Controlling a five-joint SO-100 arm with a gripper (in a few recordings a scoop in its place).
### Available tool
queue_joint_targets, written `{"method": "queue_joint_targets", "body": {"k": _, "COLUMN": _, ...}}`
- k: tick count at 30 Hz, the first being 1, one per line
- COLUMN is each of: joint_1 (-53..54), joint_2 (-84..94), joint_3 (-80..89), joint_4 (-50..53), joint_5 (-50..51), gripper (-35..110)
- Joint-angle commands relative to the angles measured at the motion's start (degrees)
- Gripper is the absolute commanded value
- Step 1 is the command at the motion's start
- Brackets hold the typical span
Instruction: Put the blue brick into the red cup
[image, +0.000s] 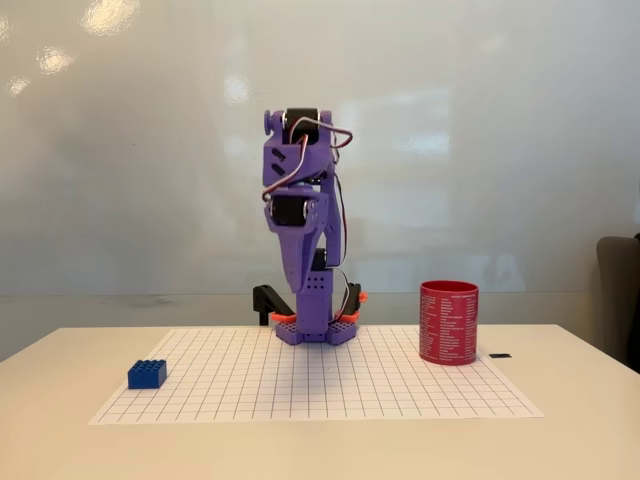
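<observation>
**Brick left, cup right, arm behind**

In the fixed view, a white gridded paper sheet (320, 385) lies flat on the pale table (60, 440). The small blue studded plastic brick (147, 374) sits on the sheet near its left edge. The red cylindrical cup with white text (449, 322) stands upright on the sheet toward the right, well apart from the brick. Between them, at the sheet's back edge, stands the folded purple plastic robot arm (305, 240). A small dark flat piece (500, 356) lies on the table just right of the cup.

Your purple arm (305, 240) stands folded upright over its base, gripper (312, 300) tucked pointing downward; you cannot tell how its jaws stand.
</observation>
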Motion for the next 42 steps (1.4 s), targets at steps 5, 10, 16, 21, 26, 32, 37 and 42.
{"method": "queue_joint_targets", "body": {"k": 5, "joint_1": 5.27, "joint_2": -10.20, "joint_3": -10.02, "joint_4": -0.97, "joint_5": -3.43, "gripper": 0}}
{"method": "queue_joint_targets", "body": {"k": 10, "joint_1": 13.45, "joint_2": -14.33, "joint_3": -10.55, "joint_4": -3.52, "joint_5": -0.62, "gripper": 0}}
{"method": "queue_joint_targets", "body": {"k": 16, "joint_1": 22.76, "joint_2": -15.64, "joint_3": -8.44, "joint_4": -4.13, "joint_5": 11.43, "gripper": 0}}
{"method": "queue_joint_targets", "body": {"k": 21, "joint_1": 25.84, "joint_2": -13.97, "joint_3": -5.36, "joint_4": -6.06, "joint_5": 26.37, "gripper": 0}}
{"method": "queue_joint_targets", "body": {"k": 26, "joint_1": 29.79, "joint_2": -10.11, "joint_3": 0.26, "joint_4": -15.82, "joint_5": 35.24, "gripper": 0}}
{"method": "queue_joint_targets", "body": {"k": 32, "joint_1": 34.37, "joint_2": -8.26, "joint_3": 8.61, "joint_4": -25.40, "joint_5": 40.87, "gripper": 0}}
{"method": "queue_joint_targets", "body": {"k": 37, "joint_1": 36.12, "joint_2": -8.35, "joint_3": 8.00, "joint_4": -25.84, "joint_5": 39.20, "gripper": 0}}
{"method": "queue_joint_targets", "body": {"k": 42, "joint_1": 38.76, "joint_2": -10.81, "joint_3": 2.37, "joint_4": -23.73, "joint_5": 36.91, "gripper": 0}}
